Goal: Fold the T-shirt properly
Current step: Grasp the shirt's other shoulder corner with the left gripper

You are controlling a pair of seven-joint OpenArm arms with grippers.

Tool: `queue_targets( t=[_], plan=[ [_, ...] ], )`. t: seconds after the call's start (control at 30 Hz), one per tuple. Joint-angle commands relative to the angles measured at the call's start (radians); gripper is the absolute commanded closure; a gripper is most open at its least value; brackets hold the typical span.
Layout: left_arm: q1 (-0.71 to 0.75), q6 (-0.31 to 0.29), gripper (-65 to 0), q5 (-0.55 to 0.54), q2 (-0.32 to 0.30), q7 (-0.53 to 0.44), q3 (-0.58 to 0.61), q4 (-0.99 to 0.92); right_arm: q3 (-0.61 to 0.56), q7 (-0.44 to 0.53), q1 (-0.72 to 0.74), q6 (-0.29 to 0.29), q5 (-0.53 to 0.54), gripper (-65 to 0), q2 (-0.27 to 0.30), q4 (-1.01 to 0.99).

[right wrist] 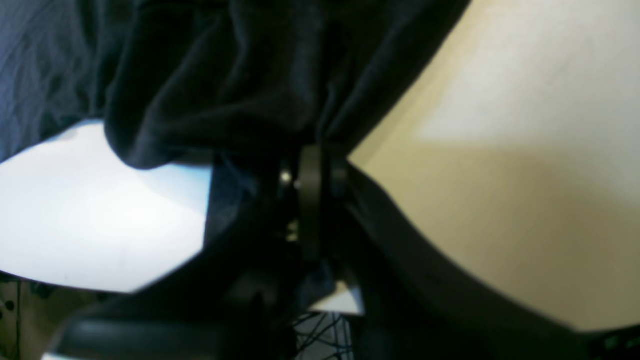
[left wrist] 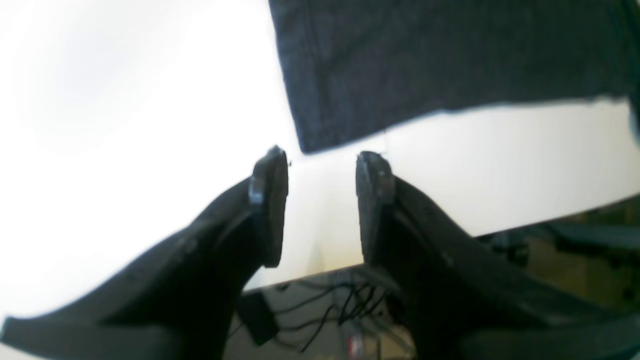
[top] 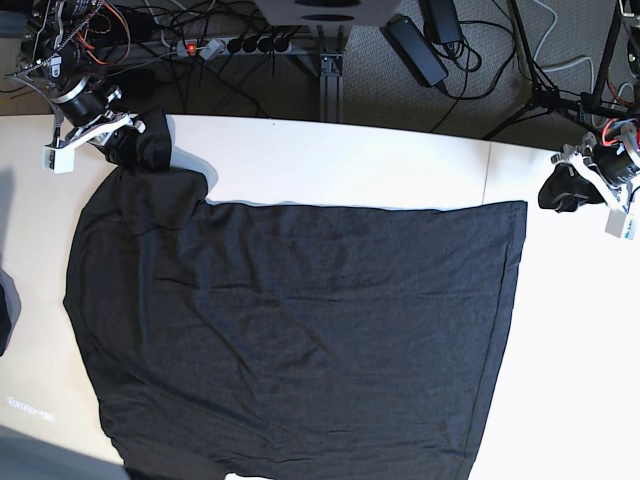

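Observation:
The dark charcoal T-shirt (top: 300,330) lies spread, plain side up, over most of the white table (top: 350,170). My right gripper (top: 140,148), at the far left corner, is shut on a bunched part of the shirt. In the right wrist view the gripper (right wrist: 312,165) pinches dark folds of the shirt (right wrist: 225,75) that hang above the table. My left gripper (top: 550,192) is open and empty, just right of the shirt's far right corner. In the left wrist view the gripper (left wrist: 322,172) hovers just short of that corner of the shirt (left wrist: 440,60).
Beyond the table's far edge lie a power strip (top: 230,45), cables and a black adapter (top: 415,45). A tripod leg (top: 540,95) stands at the far right. The table edge (left wrist: 550,217) runs close behind my left gripper.

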Motion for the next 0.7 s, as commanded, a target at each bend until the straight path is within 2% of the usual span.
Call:
queue_targets(
  t=[0.0, 0.1, 0.2, 0.33, 0.5, 0.67],
  plan=[
    [-0.026, -0.011, -25.6, -0.014, -0.019, -0.016, 0.008, -0.022, -0.006, -0.101, -0.016, 0.015, -0.082, 0.0, 0.001, -0.013],
    [-0.088, -0.014, -25.6, -0.058, -0.019, 0.005, 0.052, -0.123, -0.006, -0.101, -0.016, 0.015, -0.082, 0.0, 0.001, -0.013],
    [-0.142, -0.055, -25.6, -0.108, -0.019, 0.041, 0.098, -0.212, -0.006, -0.101, -0.016, 0.015, -0.082, 0.0, 0.001, -0.013],
    [-0.200, -0.056, -25.6, -0.116, -0.012, 0.044, 0.150, -0.296, -0.006, -0.101, -0.016, 0.015, -0.082, 0.0, 0.001, -0.013],
    [-0.227, -0.064, -25.6, -0.138, 0.009, 0.067, 0.184, -0.326, -0.006, -0.101, -0.016, 0.015, -0.081, 0.0, 0.001, -0.013],
    [-0.227, -0.064, -25.6, -0.105, 0.037, 0.066, 0.240, -0.326, -0.006, -0.101, -0.016, 0.015, -0.081, 0.0, 0.001, -0.013]
  ],
)
